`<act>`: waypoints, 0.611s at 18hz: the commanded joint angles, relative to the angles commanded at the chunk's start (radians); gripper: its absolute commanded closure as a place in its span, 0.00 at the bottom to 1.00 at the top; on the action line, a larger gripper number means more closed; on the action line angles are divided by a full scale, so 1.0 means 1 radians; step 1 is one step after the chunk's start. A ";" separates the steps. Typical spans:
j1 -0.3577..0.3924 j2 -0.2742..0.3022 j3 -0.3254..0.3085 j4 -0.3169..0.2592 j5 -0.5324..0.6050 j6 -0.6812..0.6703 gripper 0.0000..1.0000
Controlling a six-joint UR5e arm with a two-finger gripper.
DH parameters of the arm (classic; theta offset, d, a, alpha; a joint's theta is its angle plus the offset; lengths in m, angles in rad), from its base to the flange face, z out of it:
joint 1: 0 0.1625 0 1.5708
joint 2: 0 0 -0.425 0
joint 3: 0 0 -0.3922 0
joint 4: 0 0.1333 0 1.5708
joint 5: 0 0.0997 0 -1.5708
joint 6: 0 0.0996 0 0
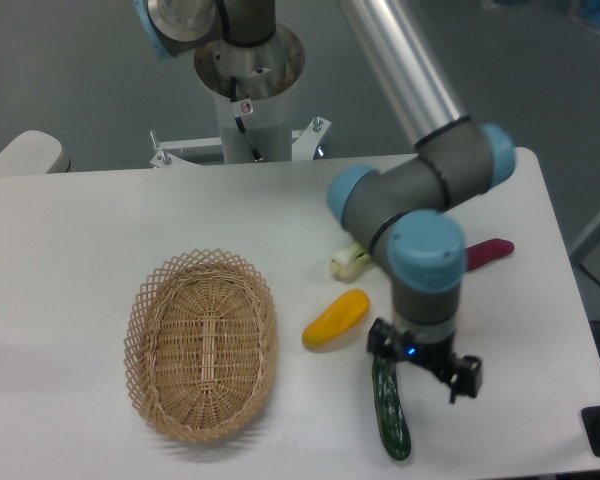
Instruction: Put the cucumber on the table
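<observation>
Fixed camera, 1 arm over a white table (pixel 90 230). Cucumber (pixel 390 415) lies flat on the tabletop near the front edge, at about 5 o'clock from the table's centre: dark green, glossy, slim, its long axis running nearly front to back with the upper end under the gripper and the lower end toward the camera. Gripper (pixel 385 362) hangs straight down off the blue-capped wrist, right above the cucumber's upper end. 1 dark finger is seen just at the left of that end, well above it; the other finger is the black part to the right, so the fingers are spread wide and not pinching the cucumber. Yellow vegetable (pixel 336 320) sits just at 10 o'clock of the gripper, tilted, close to the cucumber's upper end but apart from it. A pale green leafy vegetable (pixel 349 262) lies at 12 o'clock of the yellow one, partly hidden by the arm's elbow. A dark red long vegetable (pixel 488 252) pokes out at 3 o'clock of the wrist, toward the table's right edge. Oval wicker basket (pixel 145 345) stands well apart at 9 o'clock of the group, nothing seen inside. Arm base (pixel 248 80) is mounted beyond the far edge, at 12 o'clock.
</observation>
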 joint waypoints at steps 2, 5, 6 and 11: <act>0.032 0.012 0.000 -0.032 0.005 0.077 0.01; 0.075 0.025 -0.011 -0.040 0.000 0.169 0.01; 0.094 0.028 -0.011 -0.042 0.000 0.200 0.00; 0.153 0.026 -0.006 -0.054 0.000 0.316 0.00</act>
